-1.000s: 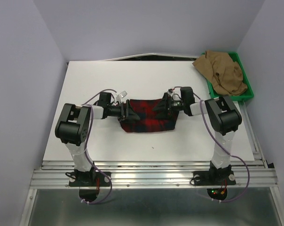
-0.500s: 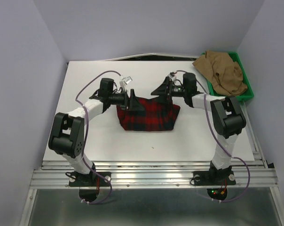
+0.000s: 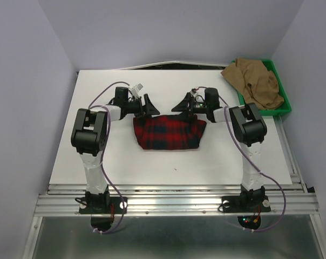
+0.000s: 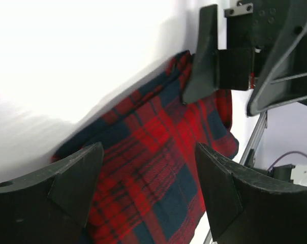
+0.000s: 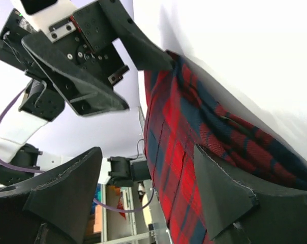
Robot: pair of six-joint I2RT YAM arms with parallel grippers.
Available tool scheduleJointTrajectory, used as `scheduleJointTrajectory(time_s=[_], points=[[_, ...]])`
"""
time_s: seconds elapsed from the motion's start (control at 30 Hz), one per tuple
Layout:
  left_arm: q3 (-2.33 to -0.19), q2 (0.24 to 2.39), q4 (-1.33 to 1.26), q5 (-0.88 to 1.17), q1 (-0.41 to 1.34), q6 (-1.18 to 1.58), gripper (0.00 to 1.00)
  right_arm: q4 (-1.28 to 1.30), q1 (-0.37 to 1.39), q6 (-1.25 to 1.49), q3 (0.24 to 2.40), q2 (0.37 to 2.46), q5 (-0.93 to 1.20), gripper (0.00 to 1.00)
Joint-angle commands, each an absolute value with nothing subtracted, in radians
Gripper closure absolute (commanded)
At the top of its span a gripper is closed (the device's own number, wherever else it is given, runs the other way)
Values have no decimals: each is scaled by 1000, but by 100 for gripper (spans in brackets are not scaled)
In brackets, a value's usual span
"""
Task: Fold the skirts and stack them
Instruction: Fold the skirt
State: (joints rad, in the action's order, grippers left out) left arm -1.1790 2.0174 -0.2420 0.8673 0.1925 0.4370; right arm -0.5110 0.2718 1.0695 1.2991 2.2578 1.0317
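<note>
Looking down on a white table: the tan skirt lies heaped, unfolded, in a green tray at the far right. The red plaid skirt lies folded at mid-table. The left gripper and right gripper hover at its far corners, jaws spread, holding nothing. Judged: 1 of 2 skirts folded, stacking not yet begun.

Green tray and tan skirt out of view, plaid skirt cropped — both wrist views

Both arms have carried the plaid skirt edge farther back; the left gripper and right gripper have let go and spread at its far edge.
</note>
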Motion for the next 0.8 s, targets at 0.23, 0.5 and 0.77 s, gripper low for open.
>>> scheduleJointTrajectory(time_s=[0.23,0.5,0.77], points=[[-1557,1784,92,347,179,86,1,-326,244,873,1615,2085,1026,9],[-1497,1470,251,-285,481,-13,1,257,235,356,1735,1806,777,0],[-1227,1351,273,-98,578,343,1,537,235,97,1557,1565,463,0]])
